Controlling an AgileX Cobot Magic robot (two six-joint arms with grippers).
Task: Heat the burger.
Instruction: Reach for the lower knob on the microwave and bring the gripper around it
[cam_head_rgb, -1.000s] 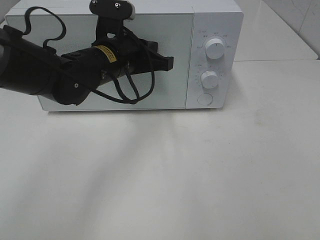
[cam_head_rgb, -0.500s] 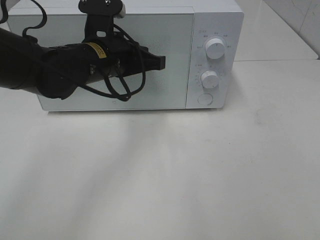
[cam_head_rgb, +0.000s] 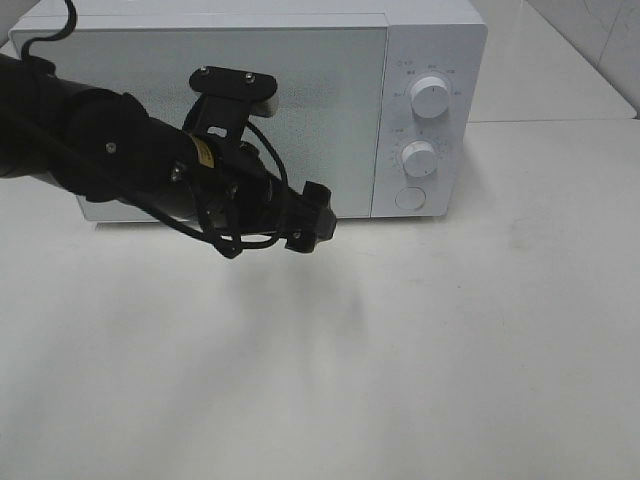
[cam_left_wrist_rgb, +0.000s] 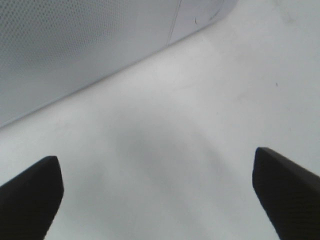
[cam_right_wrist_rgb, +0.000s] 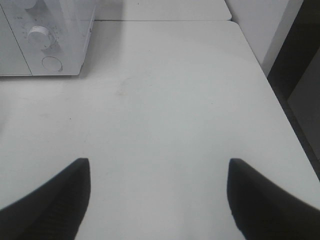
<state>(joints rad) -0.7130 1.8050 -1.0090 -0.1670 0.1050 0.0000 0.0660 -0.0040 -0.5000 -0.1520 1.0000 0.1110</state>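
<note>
**Both claws wide and empty, microwave door shut**

The left gripper (cam_left_wrist_rgb: 155, 160) stands wide open. Its two dark fingers (cam_left_wrist_rgb: 30, 195) sit at opposite edges of the left wrist view, with only bare white table (cam_head_rgb: 450, 350) between them. It holds nothing and touches nothing. In the exterior high view it hangs above the table, just in front of the lower edge of the microwave (cam_head_rgb: 430, 40) door (cam_head_rgb: 330, 90), towards the control-panel end. The black left arm (cam_head_rgb: 90, 140) reaches in from the left across the front of the door, with looped cables and a yellow label on it.

The right gripper (cam_right_wrist_rgb: 158, 162) is also spread wide and empty. Its fingers (cam_right_wrist_rgb: 45, 200) frame a stretch of plain table well apart from the microwave, whose panel corner shows at the far edge of the right wrist view.

The microwave is the only container here. It is a white box at the back of the table, and its pale, finely dotted door is closed flush. Beside the door on the panel are an upper knob (cam_head_rgb: 430, 97), a lower knob (cam_head_rgb: 418, 158) and a round button (cam_head_rgb: 410, 198).

The door hides the inside. The burger shows in no view, so I cannot tell where it is or how it looks.
</note>
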